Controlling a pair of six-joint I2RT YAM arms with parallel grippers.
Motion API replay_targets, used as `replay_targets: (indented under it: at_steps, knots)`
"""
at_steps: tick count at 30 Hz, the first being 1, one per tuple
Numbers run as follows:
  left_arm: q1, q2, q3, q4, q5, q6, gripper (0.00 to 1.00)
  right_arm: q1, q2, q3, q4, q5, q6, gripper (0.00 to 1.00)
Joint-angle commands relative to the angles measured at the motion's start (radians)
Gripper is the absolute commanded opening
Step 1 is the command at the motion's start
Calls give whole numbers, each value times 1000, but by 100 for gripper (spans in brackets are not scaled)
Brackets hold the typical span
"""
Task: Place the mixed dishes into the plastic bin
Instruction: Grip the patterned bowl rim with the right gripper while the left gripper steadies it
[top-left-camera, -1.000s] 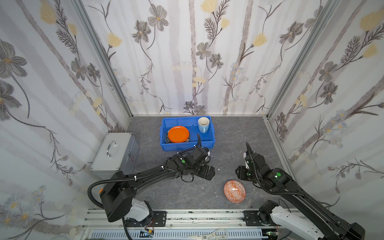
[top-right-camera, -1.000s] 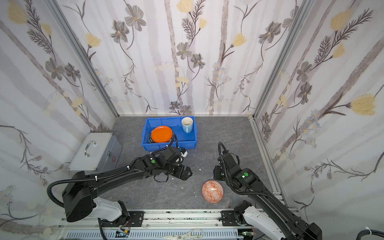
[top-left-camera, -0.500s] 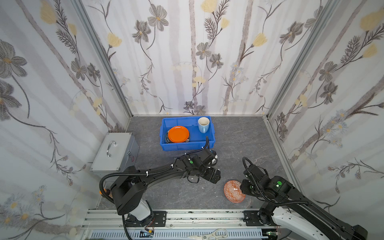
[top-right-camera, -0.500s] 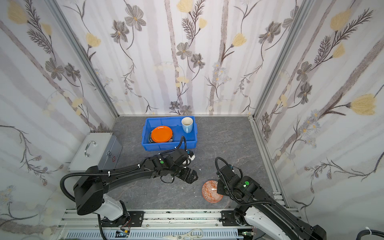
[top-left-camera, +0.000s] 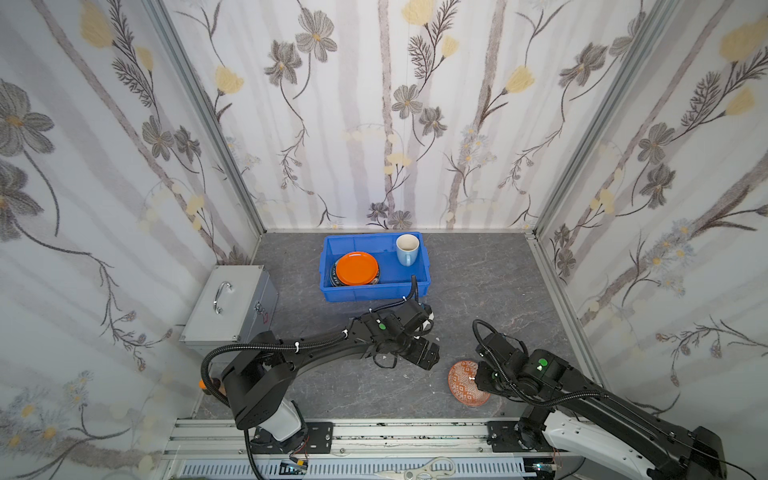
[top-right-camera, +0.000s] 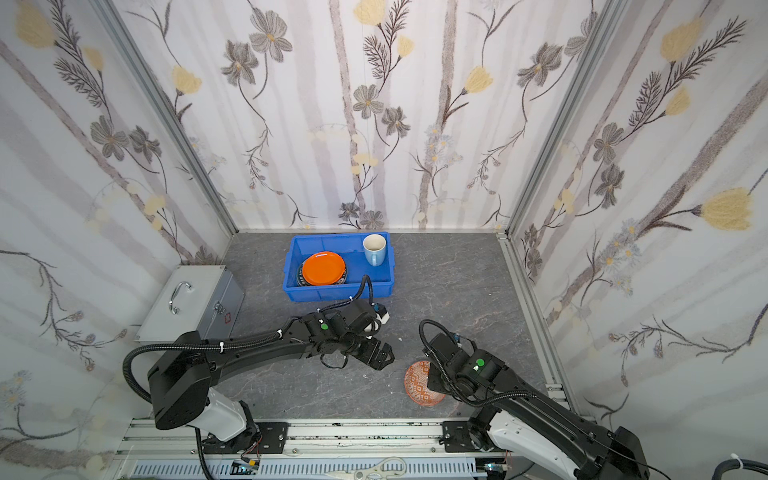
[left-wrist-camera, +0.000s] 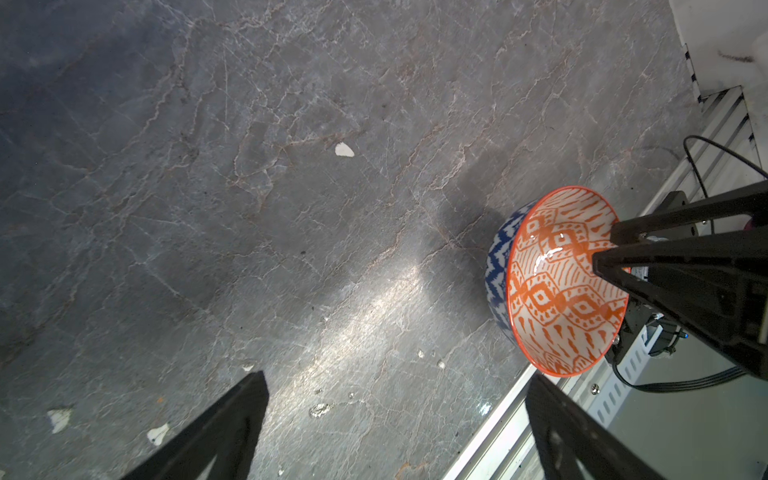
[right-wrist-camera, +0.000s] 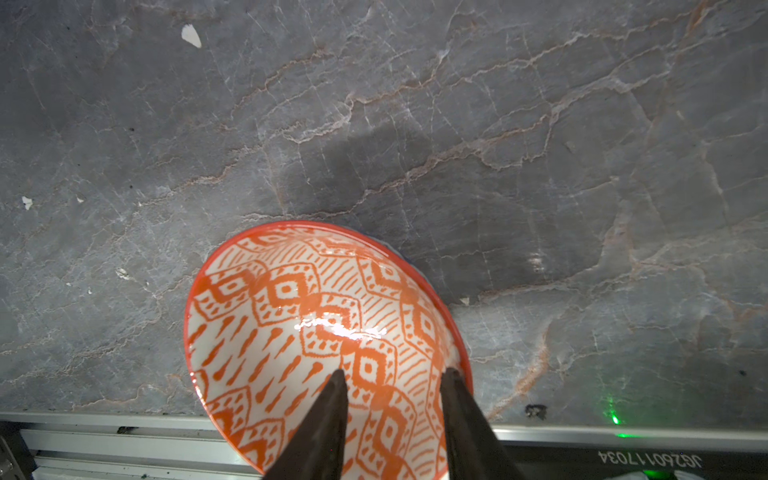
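The orange patterned bowl (top-left-camera: 465, 382) sits on the grey bench (top-left-camera: 478, 282), well apart from the blue plastic bin (top-left-camera: 374, 291) and nearer the front rail. The right claw (right-wrist-camera: 392, 386) straddles the bowl's rim, one finger inside, one at the rim, not visibly clamped. The left claw (left-wrist-camera: 395, 415) hangs wide apart and empty beside the bowl.

bright, sharp frames (glare on bowl (right-wrist-camera: 332, 328)).

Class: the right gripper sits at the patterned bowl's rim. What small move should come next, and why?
Probably close the right gripper on the bowl: its fingers seem to straddle the rim, still apart, and the bowl remains outside the blue bin.
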Motion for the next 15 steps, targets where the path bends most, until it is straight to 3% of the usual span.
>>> replay_targets:
  at_steps: [1, 15]
  knots:
    - [4, -1, -8, 32, 8, 7, 100, 13, -8, 53, -9, 59, 35, 40]
    - [17, -13, -29, 48, 26, 12, 100, 14, -33, -17, -56, 90, 106, 44]
